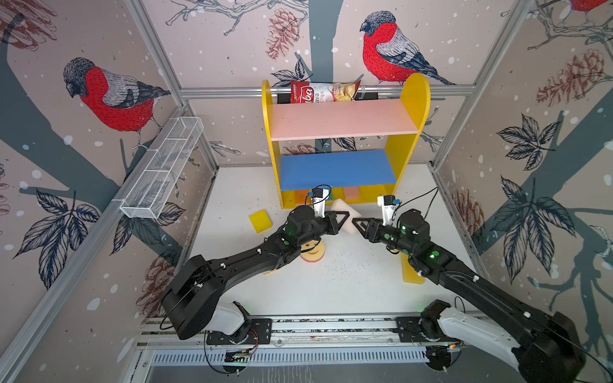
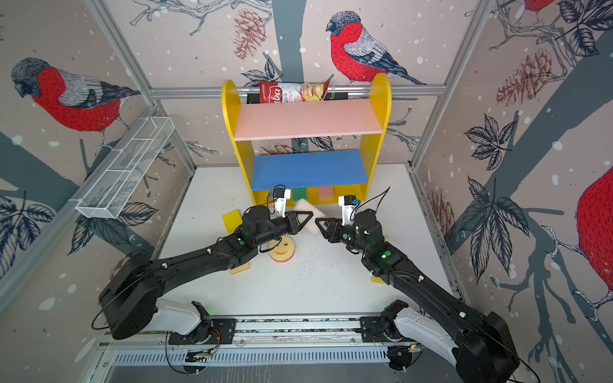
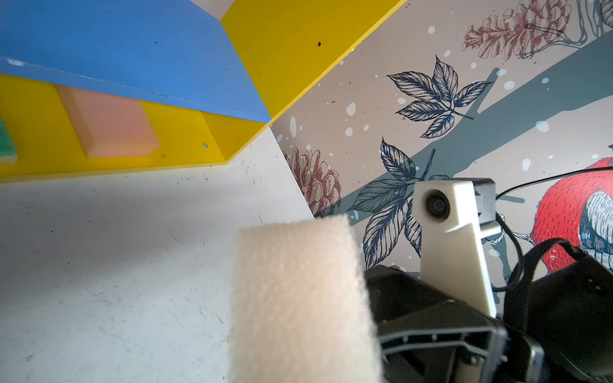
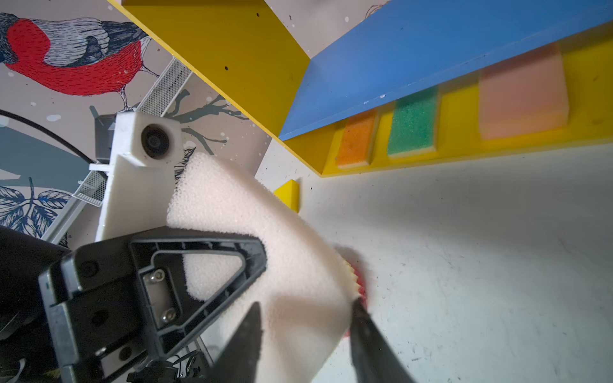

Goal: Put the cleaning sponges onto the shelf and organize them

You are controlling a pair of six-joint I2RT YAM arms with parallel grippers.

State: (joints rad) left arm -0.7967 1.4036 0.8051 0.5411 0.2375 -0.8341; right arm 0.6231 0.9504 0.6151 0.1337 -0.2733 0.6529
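Desk (image 1: 331,285), back centre: the shelf (image 1: 414,99) stands with orange sponge (image 4: 356,139), green sponge (image 4: 414,122) and salmon sponge (image 4: 522,96) in a row on its yellow base tier. Left pincer (image 1: 343,219) is clamped on the cream sponge (image 1: 343,206) just in front of the shelf; right pincer (image 4: 303,335) has its jaws apart, astride that sponge's opposite edge. Loose on the desk: round smiley sponge (image 1: 313,253) under the left arm, and a yellow sponge (image 1: 260,220) nearer the left wall.
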